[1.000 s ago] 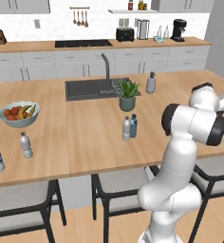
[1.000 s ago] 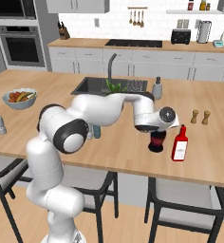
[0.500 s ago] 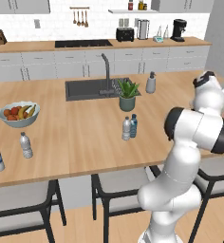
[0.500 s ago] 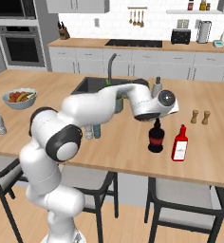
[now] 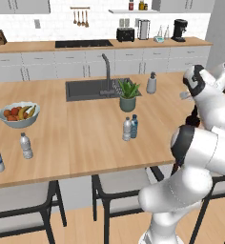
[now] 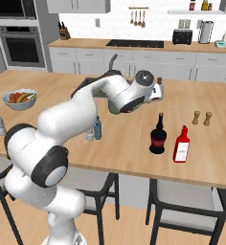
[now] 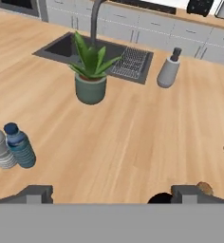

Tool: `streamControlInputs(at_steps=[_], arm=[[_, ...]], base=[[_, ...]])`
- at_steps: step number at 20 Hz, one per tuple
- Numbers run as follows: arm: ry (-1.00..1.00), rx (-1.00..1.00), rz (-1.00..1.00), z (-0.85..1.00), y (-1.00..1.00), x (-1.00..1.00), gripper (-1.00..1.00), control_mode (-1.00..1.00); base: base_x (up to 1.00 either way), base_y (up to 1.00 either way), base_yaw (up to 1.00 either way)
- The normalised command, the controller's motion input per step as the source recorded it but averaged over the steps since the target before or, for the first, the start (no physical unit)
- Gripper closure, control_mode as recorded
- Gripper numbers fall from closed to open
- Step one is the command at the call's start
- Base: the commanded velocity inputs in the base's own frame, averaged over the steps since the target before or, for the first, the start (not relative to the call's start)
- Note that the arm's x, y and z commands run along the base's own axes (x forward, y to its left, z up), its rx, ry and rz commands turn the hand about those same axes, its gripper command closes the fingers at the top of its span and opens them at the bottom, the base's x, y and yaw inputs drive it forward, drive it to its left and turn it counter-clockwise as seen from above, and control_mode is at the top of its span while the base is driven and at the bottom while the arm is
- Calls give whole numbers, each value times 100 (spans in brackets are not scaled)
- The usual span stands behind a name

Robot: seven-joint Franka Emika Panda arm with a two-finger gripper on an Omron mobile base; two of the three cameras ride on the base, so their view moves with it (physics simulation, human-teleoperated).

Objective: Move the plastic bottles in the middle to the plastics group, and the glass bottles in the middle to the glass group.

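Black bottle (image 7: 160, 198) top cut off btm edge.

Changes vs. earlier frames:

- 1 s ago, right base view: hand was low over the black glass bottle (image 6: 157, 134), right on top of it. 0.5 s ago: already lifted just above the bottle's neck. Now: hand has pulled up and away to upper centre of frame, near the soap dispenser (image 6: 159, 87) by the sink; well apart from the bottle.
- Black bottle now fully uncovered, upright on the counter, lower right of centre, just beside the red bottle (image 6: 181, 144).
- Left base view: wrist and forearm have risen toward upper right of frame; elbow stands lower than before.
- Gripper (image 7: 111, 193) fingertips stand wide apart, nothing between them.
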Motion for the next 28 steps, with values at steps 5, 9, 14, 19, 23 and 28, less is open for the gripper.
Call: streamControlInputs(at_steps=[5, 9, 14, 19, 23, 28], arm=[[0, -4, -8, 18, 100, -44, -100, -100], [0, -15, -7, 22, 100, -46, -100, -100], [5, -22, -5, 5, 100, -30, -100, -100], [7, -10, -6, 0, 100, 0, -100, -100], [0, 7, -13, -21, 96, 24, -100, -100], [0, 33, -18, -28, 45, 50, -100, -100]], base=[[0, 0, 0], [0, 0, 0], [0, 0, 0], [0, 0, 0], [0, 0, 0], [0, 0, 0]])
